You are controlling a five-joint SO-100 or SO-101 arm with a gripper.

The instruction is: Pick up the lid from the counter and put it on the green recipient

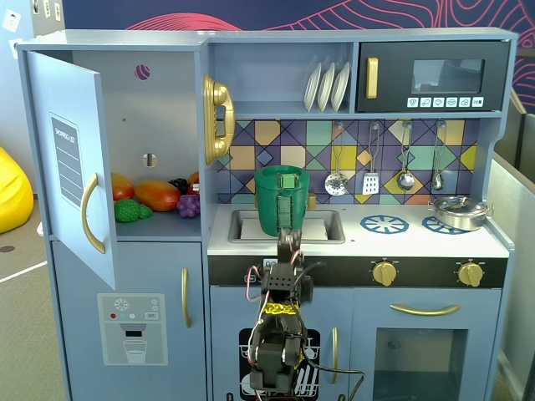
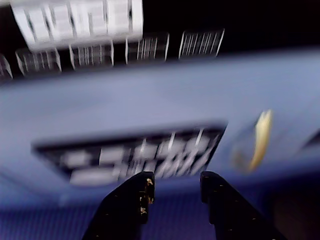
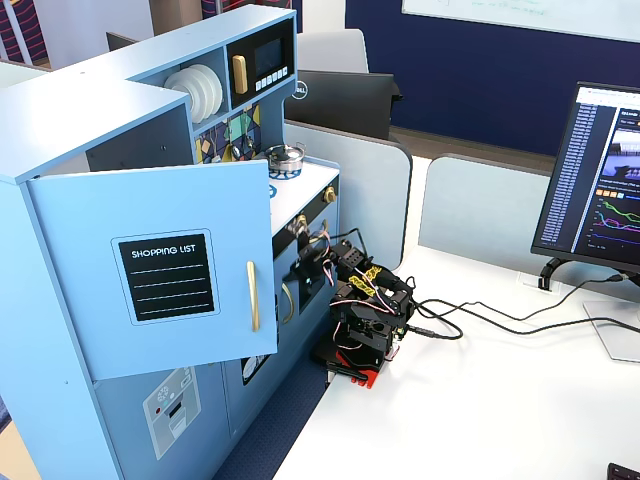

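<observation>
The tall dark green pot (image 1: pixel 282 205) stands upright at the sink (image 1: pixel 328 225) of the toy kitchen, its ribbed handle facing the camera. A wider green disc with a lighter knob-like piece, apparently the lid (image 1: pixel 284 175), rests on top of the pot. The arm is folded low in front of the cabinet, and my gripper (image 1: pixel 288 242) points up just past the counter edge, apart from the pot. In the blurred wrist view my gripper (image 2: pixel 176 180) is open and empty, facing the blue cabinet front. The arm also shows in a fixed view (image 3: pixel 365 310); the pot is hidden there.
A silver pot (image 1: pixel 458 210) sits on the right burner, next to a blue burner ring (image 1: pixel 384 224). The fridge door (image 1: pixel 71 167) hangs open at the left, with toy fruit (image 1: pixel 155 196) inside. Utensils hang on the back wall. A monitor (image 3: pixel 605 180) and cables lie on the white table.
</observation>
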